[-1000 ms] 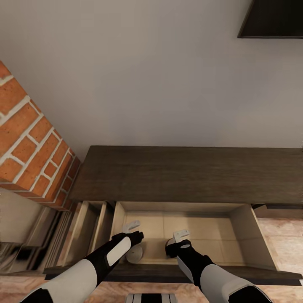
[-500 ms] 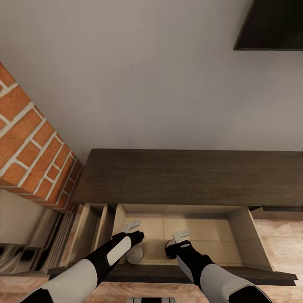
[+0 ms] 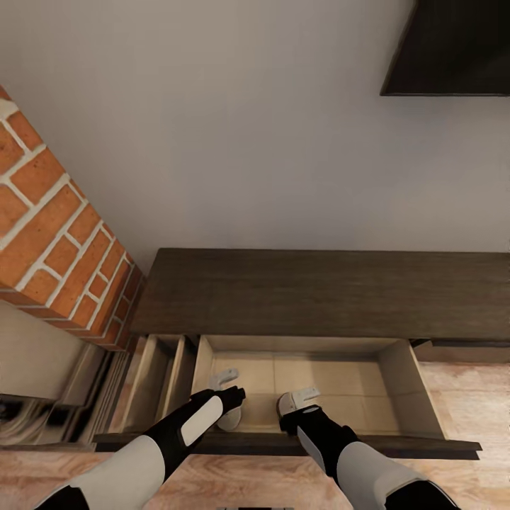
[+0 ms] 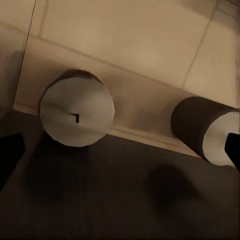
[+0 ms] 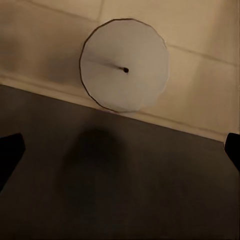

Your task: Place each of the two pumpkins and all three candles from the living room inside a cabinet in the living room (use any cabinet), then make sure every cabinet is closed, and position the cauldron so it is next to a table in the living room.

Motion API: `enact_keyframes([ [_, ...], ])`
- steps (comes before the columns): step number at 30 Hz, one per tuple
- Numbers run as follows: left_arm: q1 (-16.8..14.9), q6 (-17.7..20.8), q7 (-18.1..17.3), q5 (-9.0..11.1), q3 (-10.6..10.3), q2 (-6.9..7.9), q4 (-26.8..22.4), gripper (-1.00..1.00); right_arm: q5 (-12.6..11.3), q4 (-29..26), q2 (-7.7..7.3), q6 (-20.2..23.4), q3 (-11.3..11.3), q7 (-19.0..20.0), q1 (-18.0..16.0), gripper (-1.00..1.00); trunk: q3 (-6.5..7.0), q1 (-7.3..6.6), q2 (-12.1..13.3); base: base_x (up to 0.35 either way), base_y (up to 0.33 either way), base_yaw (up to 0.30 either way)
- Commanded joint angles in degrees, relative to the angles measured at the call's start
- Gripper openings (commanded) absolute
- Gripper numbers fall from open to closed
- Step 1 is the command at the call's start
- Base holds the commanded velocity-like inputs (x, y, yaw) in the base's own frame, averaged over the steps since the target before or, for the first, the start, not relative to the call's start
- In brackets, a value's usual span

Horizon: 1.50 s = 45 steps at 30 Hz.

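Both of your grippers are hanging open and empty over the pulled-out cabinet [image 3: 319, 294] drawer.

In the head view's lower middle, your left gripper [image 3: 225, 384] and right gripper [image 3: 303, 397] are hovering side by side above the drawer's beige floor, near its front edge, touching nothing. In each wrist view the dark fingertips [image 5: 10, 152] are sitting at opposite frame edges (spread wide, nothing between them). One candle [image 4: 76, 108] is standing upright in the left wrist view's left half, a second candle [image 4: 207, 131] at its right edge, both just behind the dark front board. The right wrist view is showing one candle [image 5: 125, 65], seen top-on, at upper centre.
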Motion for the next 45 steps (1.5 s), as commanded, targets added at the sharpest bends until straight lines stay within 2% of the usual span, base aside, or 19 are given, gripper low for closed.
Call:
enact_keyframes([
  [1,0.0,0.0,0.0,0.0,0.0,0.0,0.0,1.0,0.0,-0.51,0.0,0.14,-0.01,0.0,-0.01,1.0,0.18,-0.23,0.42,-0.003,0.0,0.0],
  [5,0.0,0.05,0.0,-0.05,0.0,0.05,-0.56,1.0,0.0,-5.6,-0.03,0.36,0.18,0.0,0.03,1.0,0.9,-1.1,2.02,-0.001,0.0,0.0],
  [15,0.0,1.38,0.18,0.0,0.08,0.49,-4.32,1.0,-0.02,-7.27,-0.35,0.41,0.06,0.32,0.15,1.0,2.7,-3.3,6.03,0.0,0.0,0.0],
  [16,0.0,2.11,0.18,0.0,0.11,0.84,-4.81,1.0,-0.05,-7.46,-0.4,0.47,0.04,0.36,0.15,1.0,2.88,-3.52,6.43,0.0,0.0,0.0],
  [17,-0.01,3.81,0.18,0.05,0.26,2.3,-7.25,1.0,-0.05,-7.92,-0.43,1.44,-0.02,0.41,0.15,1.0,3.06,-3.74,6.83,0.0,0.0,0.0],
  [18,0.0,4.05,0.18,0.06,0.33,2.64,-7.95,1.0,-0.04,-7.97,-0.43,1.84,-0.02,0.42,0.15,1.0,3.24,-3.96,7.23,0.0,0.0,0.0],
  [21,0.0,6.26,0.18,0.25,1.89,5.11,-13.05,1.0,-0.01,-8.3,-0.5,5.08,-0.01,0.55,0.15,1.0,3.78,-4.62,8.44,0.0,0.0,0.0],
  [24,0.0,10.11,0.14,0.33,2.68,5.52,-14.1,1.0,-0.01,-8.36,-0.58,5.66,-0.14,2.84,0.15,1.0,4.31,-5.28,9.64,0.0,0.0,0.0],
  [27,0.0,12.35,0.07,0.24,2.84,5.63,-14.69,1.0,-0.04,-8.96,-1.02,5.8,-0.35,8.66,0.13,1.0,4.85,-5.94,10.84,0.0,0.0,0.0],
  [28,0.01,12.82,0.0,0.28,2.89,5.67,-14.9,1.0,-0.06,-9.92,-1.97,6.05,-0.4,11.83,0.1,1.0,5.03,-6.16,11.24,0.0,0.0,0.0],
  [29,0.01,13.01,-0.03,0.3,2.93,5.7,-15.17,1.0,-0.07,-10.76,-2.76,6.65,-0.42,13.45,0.09,1.0,5.21,-6.38,11.65,0.0,0.0,0.0],
  [31,0.0,13.29,-0.06,0.23,2.91,5.78,-15.98,1.0,-0.14,-12.85,-4.73,9.48,-0.86,15.33,0.07,1.0,5.57,-6.81,12.45,0.0,0.0,0.0],
  [33,0.01,13.55,-0.08,0.2,2.91,6.0,-16.34,1.0,-0.12,-15.36,-6.49,12.95,-2.26,16.34,0.07,1.0,5.93,-7.25,13.25,0.0,0.0,0.0],
  [34,0.01,14.9,-0.12,0.27,2.9,6.5,-16.56,1.0,-0.11,-17.16,-7.5,15.19,-3.34,17.2,0.07,1.0,6.11,-7.47,13.65,0.0,0.0,0.0],
  [36,0.02,19.38,-0.32,0.57,2.95,7.02,-17.09,1.0,-0.07,-18.74,-8.5,17.89,-4.19,20.08,0.07,1.0,6.47,-7.91,14.45,0.0,0.0,0.0],
  [38,0.05,21.51,-0.63,0.74,3.22,7.23,-17.47,1.0,-0.04,-19.12,-9.33,18.7,-4.43,22.54,0.07,1.0,6.83,-8.35,15.26,0.0,0.0,0.0],
  [41,0.08,23.26,-0.97,0.84,4.38,7.52,-17.87,1.0,-0.01,-19.5,-11.61,19.35,-4.62,25.7,0.07,1.0,7.37,-9.01,16.46,0.0,0.0,0.0],
  [42,0.08,23.71,-1.07,0.86,4.88,8.05,-18.0,1.0,-0.01,-19.7,-13.01,19.55,-4.69,26.62,0.07,1.0,7.55,-9.23,16.86,0.0,0.0,0.0],
  [45,0.14,24.13,-1.56,1.0,5.27,9.47,-18.7,1.0,-0.06,-20.24,-15.33,19.8,-4.75,28.22,0.07,1.0,8.08,-9.89,18.06,0.0,0.0,0.0],
])
